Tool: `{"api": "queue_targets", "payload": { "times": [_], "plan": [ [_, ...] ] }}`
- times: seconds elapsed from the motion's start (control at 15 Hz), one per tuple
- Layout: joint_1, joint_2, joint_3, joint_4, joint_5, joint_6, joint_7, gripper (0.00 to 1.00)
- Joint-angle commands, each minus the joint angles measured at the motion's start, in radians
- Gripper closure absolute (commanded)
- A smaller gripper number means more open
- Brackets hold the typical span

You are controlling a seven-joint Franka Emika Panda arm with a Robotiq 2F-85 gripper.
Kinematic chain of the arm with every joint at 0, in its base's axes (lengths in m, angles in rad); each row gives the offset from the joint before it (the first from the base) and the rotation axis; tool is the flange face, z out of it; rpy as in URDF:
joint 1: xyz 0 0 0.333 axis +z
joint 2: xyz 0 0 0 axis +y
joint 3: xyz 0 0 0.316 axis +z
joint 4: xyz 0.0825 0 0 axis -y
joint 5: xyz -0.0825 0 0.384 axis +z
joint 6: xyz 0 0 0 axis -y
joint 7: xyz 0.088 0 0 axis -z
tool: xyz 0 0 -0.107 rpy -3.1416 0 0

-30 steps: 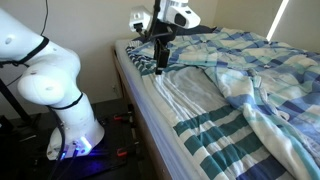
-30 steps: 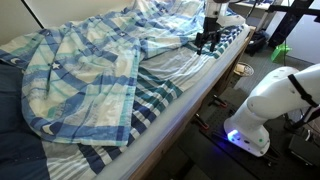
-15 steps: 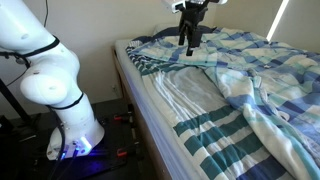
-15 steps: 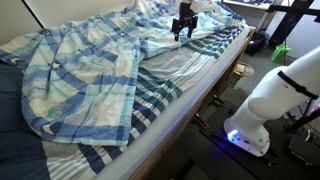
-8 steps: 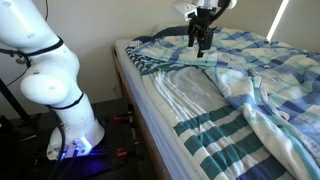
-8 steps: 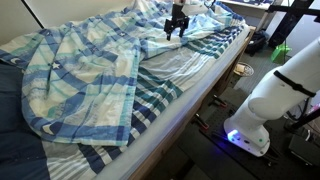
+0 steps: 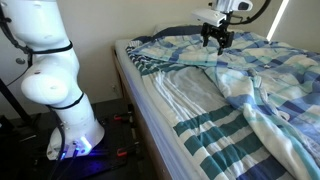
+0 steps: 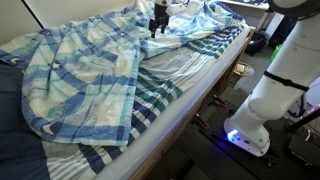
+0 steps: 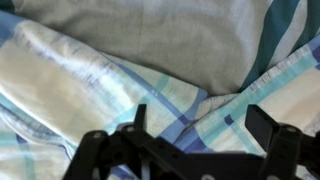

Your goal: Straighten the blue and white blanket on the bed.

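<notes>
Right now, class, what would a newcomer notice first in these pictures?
The rumpled plaid blanket of blue and white squares sprawls across most of the bed, leaving a band of teal-and-white striped sheet bare along the robot's side. Above the blanket's far end hangs the black gripper, open.

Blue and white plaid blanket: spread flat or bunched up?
Bunched up: the blue and white plaid blanket lies in folds, leaving the teal-striped sheet bare.

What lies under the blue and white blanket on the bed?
The striped sheet shows where the blanket is pulled back, and it runs under the blanket's edge. Whatever else lies beneath the bunched plaid folds is covered.
</notes>
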Motion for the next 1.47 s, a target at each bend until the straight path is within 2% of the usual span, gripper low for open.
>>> {"api": "queue_targets", "payload": {
  "times": [0.0, 0.13, 0.2, 0.33, 0.6, 0.8, 1.13, 1.4],
  "plan": [
    [-0.002, 0.126, 0.04, 0.197, -0.012, -0.049, -0.05, 0.0],
    [-0.002, 0.172, 0.062, 0.259, -0.019, -0.056, -0.057, 0.0],
    [-0.009, 0.113, 0.061, 0.165, -0.009, -0.009, -0.03, 0.0],
    [-0.007, 0.152, 0.072, 0.214, -0.013, -0.016, -0.03, 0.0],
    [-0.008, 0.167, 0.074, 0.234, -0.013, -0.021, -0.031, 0.0],
    [0.002, 0.189, 0.076, 0.266, -0.017, -0.037, 0.021, 0.0],
    [-0.009, 0.354, 0.089, 0.461, 0.042, -0.062, 0.109, 0.0],
    [-0.01, 0.522, 0.085, 0.641, 0.054, -0.117, 0.25, 0.0]
  ]
}}
